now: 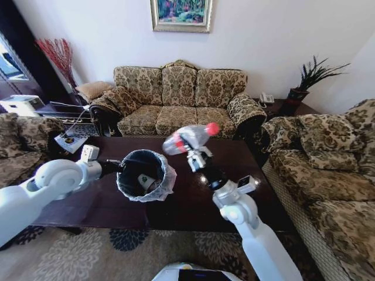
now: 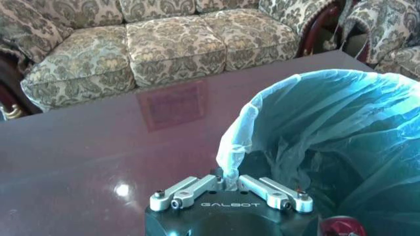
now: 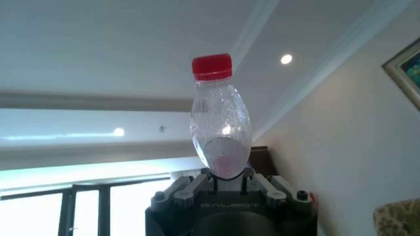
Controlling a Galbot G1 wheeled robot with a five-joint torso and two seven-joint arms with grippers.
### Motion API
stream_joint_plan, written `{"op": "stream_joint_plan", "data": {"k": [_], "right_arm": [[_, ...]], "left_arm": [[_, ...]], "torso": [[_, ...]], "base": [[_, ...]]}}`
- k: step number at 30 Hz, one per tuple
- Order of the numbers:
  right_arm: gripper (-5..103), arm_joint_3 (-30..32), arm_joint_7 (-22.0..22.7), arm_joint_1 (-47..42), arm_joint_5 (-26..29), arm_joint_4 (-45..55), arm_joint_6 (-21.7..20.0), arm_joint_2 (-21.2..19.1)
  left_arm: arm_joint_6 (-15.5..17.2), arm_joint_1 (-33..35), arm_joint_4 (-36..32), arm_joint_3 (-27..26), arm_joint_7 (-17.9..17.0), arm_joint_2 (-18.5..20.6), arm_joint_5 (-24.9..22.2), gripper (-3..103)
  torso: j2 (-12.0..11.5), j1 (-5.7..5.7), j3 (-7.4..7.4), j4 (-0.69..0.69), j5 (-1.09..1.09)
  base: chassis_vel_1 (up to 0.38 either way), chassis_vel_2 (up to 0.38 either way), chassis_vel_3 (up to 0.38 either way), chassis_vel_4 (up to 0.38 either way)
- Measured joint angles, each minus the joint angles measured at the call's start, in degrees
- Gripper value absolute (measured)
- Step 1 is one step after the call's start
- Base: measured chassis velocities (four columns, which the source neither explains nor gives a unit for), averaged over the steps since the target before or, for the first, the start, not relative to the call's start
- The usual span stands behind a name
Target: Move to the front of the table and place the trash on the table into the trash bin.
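Nearest the head camera, 2 white arms reach forward over the glossy dark brown wooden table (image 1: 193, 205). On the left, the left gripper (image 1: 121, 166) is pinched shut on the translucent whitish plastic bag (image 2: 231, 157) at the rim of the small round black trash bin (image 1: 143, 175), its fingers (image 2: 187, 189) meeting on that rim in the left wrist view. The bin sits near the table's middle, a little toward its left end, with some light scraps (image 1: 143, 180) visible inside. To the right, the right gripper (image 1: 195, 157) is raised above the table, just beside the bin's right side, its fingers clamped on the middle of the clear red-capped plastic water bottle (image 1: 188, 138). The bottle lies tilted, its cap (image 1: 212, 129) pointing right toward the floral patterned sofa (image 1: 176, 99) behind the table's far edge.
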Motion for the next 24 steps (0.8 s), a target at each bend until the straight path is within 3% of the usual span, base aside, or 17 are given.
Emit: {"op": "stream_joint_plan", "data": {"k": [5, 12, 24], "right_arm": [[16, -6.7, 0.7, 3.2, -4.8, -3.9, -0.2, 0.7], [14, -8.7, 1.3, 4.5, -12.4, -8.0, 1.2, 1.9], [16, -8.9, 2.0, 5.0, -13.6, -9.4, 1.4, 2.6]], "left_arm": [[0.0, 0.2, -1.0, -0.4, -0.5, -0.1, -0.7, 0], [0.1, 0.2, -1.4, -0.7, -0.9, -0.1, -1.1, 0], [0.2, 0.2, -1.8, -0.6, -1.1, -0.2, -1.3, 0]], "torso": [[0.0, 0.0, 0.0, 0.0, 0.0], [0.0, 0.0, 0.01, 0.0, 0.0], [0.0, 0.0, 0.0, 0.0, 0.0]], "base": [[0.0, 0.0, 0.0, 0.0], [0.0, 0.0, 0.0, 0.0], [0.0, 0.0, 0.0, 0.0]]}}
